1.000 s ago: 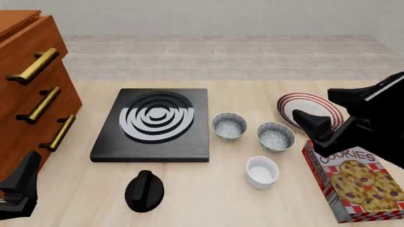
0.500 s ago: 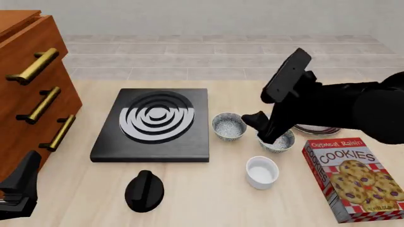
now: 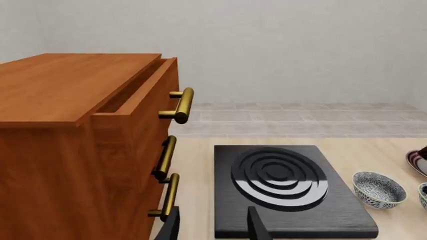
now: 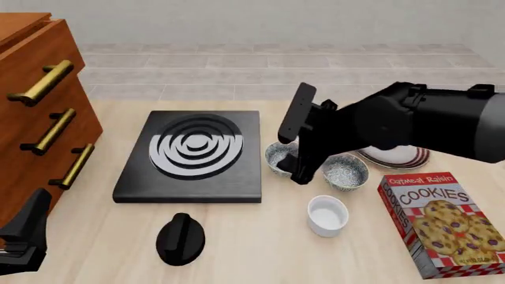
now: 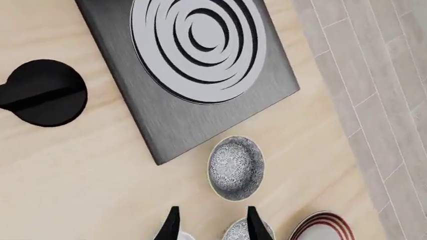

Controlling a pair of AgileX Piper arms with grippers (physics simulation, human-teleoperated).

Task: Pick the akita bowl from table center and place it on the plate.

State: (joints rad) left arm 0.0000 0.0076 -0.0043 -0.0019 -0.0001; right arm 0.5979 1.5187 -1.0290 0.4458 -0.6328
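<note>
Two alike akita bowls stand side by side right of the stove: one nearer the table's middle [image 4: 276,156] [image 5: 235,167] [image 3: 378,189], partly covered by my right arm, and one further right [image 4: 346,172] [image 5: 241,233]. The red-striped plate [image 4: 397,157] [image 5: 321,227] lies behind the right bowl, half hidden by the arm. My right gripper [image 4: 301,171] [image 5: 211,227] hovers open and empty at the rim of the left bowl. My left gripper [image 4: 27,234] [image 3: 212,230] rests open and empty at the near left, by the drawers.
A black stove plate [image 4: 193,155] sits left of the bowls, with a black knob [image 4: 180,238] in front of it. A white cup [image 4: 327,216] and a cookies box [image 4: 446,225] stand near the front right. A wooden drawer chest [image 4: 39,112] fills the left edge.
My right arm has swung left from above the plate and cookies box to the left bowl. The left arm and all objects have stayed put.
</note>
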